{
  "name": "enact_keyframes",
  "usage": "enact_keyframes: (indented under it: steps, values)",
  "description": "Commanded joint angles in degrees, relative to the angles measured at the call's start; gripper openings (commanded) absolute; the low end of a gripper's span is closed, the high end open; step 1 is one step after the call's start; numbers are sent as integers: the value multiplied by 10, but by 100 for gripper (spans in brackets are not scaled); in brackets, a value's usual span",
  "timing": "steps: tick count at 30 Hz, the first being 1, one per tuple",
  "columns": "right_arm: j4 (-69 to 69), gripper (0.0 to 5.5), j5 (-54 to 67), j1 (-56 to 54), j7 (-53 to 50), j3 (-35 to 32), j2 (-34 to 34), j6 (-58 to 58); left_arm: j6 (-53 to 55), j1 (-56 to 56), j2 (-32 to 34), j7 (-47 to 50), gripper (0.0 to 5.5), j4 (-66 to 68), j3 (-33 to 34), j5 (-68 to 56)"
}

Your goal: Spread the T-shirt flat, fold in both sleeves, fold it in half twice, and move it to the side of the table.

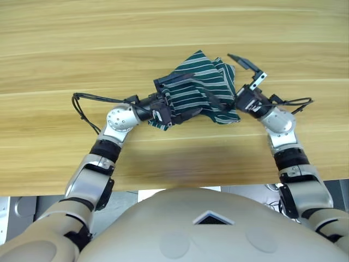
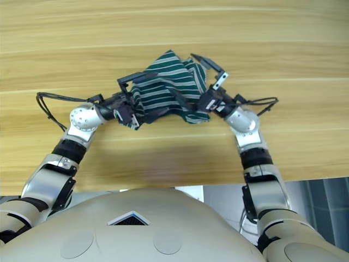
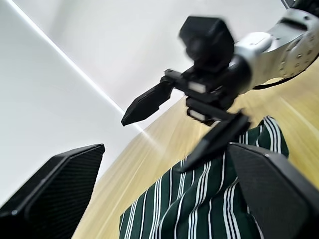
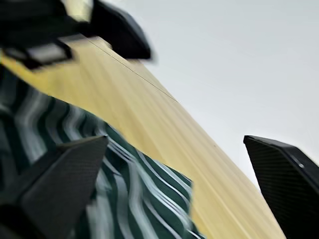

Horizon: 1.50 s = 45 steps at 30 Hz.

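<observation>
well, both my claws are spread wide and neither one grips anything. my left gripper (image 1: 177, 98) straddles the left edge of the t-shirt (image 1: 199, 87), one finger above the cloth and one low beside it. my right gripper (image 1: 219, 73) does the same at the right edge, one finger lifted clear and the other lying across the stripes.

the green striped shirt sits between them as a small humped bundle on the wooden table (image 1: 82, 43), near the middle of my reach and not at either side. it is far too compact to be spread flat, and i judge none of the folding done yet, as its outline is ragged and the cloth is crumpled. what is left, as i read it, is to pinch both edges, spread the shirt flat, fold it, and carry it to the side.
</observation>
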Motion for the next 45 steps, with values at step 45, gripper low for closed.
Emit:
enact_keyframes:
  steps: [45]
  values:
    - [-19,501,43,-37,-79,-69,3,61,-10,-13,10,24,463,5,6,6]
